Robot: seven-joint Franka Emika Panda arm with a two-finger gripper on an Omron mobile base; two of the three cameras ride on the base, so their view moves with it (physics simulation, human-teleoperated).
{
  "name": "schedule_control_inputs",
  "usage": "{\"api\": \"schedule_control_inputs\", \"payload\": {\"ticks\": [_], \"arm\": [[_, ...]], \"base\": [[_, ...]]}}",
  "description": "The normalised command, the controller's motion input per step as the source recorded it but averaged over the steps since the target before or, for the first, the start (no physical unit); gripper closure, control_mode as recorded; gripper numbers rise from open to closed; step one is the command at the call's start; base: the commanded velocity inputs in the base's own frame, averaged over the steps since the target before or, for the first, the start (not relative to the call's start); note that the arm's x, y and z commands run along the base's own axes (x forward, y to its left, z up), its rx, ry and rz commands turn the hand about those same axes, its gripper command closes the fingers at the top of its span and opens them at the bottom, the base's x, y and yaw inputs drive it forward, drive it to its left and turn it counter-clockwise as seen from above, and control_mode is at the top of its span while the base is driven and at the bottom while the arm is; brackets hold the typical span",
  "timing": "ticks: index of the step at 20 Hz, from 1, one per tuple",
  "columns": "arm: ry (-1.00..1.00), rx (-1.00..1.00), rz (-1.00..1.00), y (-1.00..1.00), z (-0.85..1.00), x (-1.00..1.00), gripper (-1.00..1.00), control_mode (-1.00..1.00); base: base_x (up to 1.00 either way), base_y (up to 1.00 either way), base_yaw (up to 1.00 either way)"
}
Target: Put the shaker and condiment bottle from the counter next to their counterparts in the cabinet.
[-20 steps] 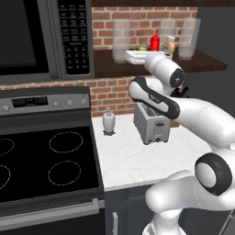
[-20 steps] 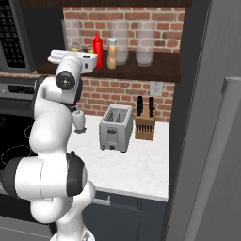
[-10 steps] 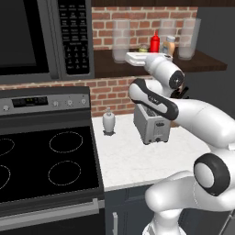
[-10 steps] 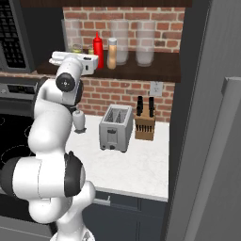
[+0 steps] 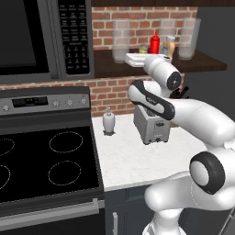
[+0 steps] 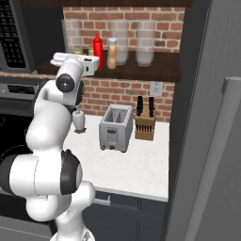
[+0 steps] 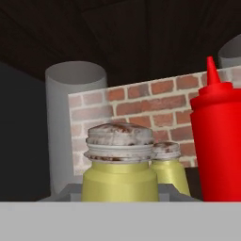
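Note:
The deep yellow-olive shaker with its brownish-grey cap fills the middle of the hand view, and my gripper is shut on its base. Just behind it stand the paler yellow-green shaker and the red squeeze bottle. My gripper is up at the dark wooden shelf, left of the red squeeze bottle. The orange-tan condiment bottle stands on the shelf, right of the red one.
Tall clear glass jars line the shelf against the brick. On the white counter are a toaster, a knife block and a small white bottle. The stove is left, the fridge right.
The hand has barely shifted at the shelf; the shaker stays between the fingers.

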Motion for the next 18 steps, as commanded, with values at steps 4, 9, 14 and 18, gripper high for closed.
{"api": "schedule_control_inputs", "payload": {"ticks": [4,9,14,18], "arm": [[0.0,0.0,-0.02,0.0,-0.06,0.14,1.0,-1.0],[0.0,0.0,-0.01,0.0,-0.09,0.23,1.0,-1.0],[0.0,0.0,-0.01,0.0,-0.08,0.25,1.0,-1.0],[-0.02,0.0,0.0,0.0,-0.07,0.18,1.0,-1.0]], "base": [[0.0,0.0,0.0],[0.0,0.0,0.0],[0.0,0.0,0.0],[0.0,0.0,0.0]]}}
